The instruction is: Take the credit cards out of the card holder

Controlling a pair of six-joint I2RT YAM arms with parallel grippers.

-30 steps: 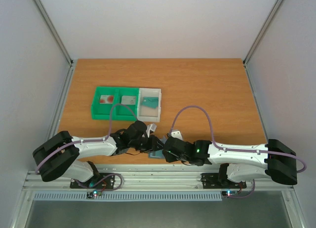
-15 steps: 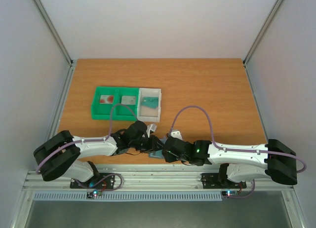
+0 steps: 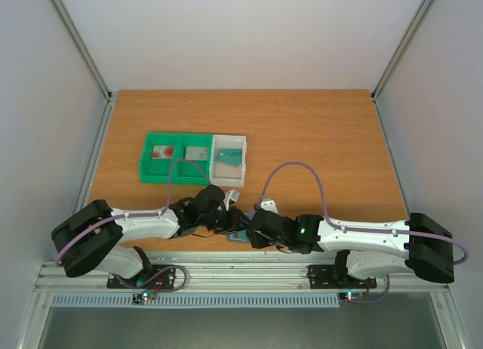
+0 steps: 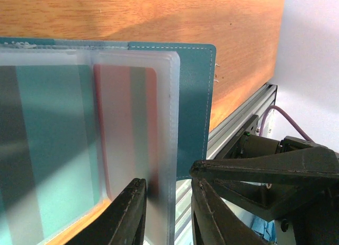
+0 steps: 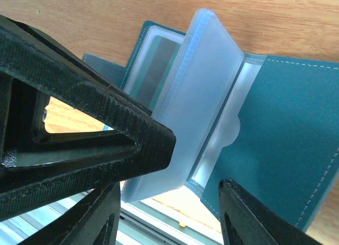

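Observation:
The card holder (image 4: 194,107), teal and folded open, lies at the table's front edge (image 3: 240,236). Its frosted plastic sleeves (image 5: 198,96) stand up from the spine. My left gripper (image 4: 168,176) is part open around the sleeves' lower edge. Through the sleeves I see credit cards: one with a red rim (image 4: 124,128), a teal one (image 4: 53,149), and one with a dark stripe (image 5: 156,64). My right gripper (image 5: 170,187) stands open around the sleeves' corner and the cover, clamping nothing. Both grippers meet over the holder, left (image 3: 229,222) and right (image 3: 249,230).
A green tray (image 3: 162,174) at the back left holds a pale card with a red mark (image 3: 162,152) and another card (image 3: 197,152). A white tray (image 3: 229,139) beside it holds a teal card (image 3: 229,158). The aluminium rail (image 4: 233,133) runs just past the table edge.
My right gripper's jaws have spread a little wider. Both arms and the card holder stay where they were.

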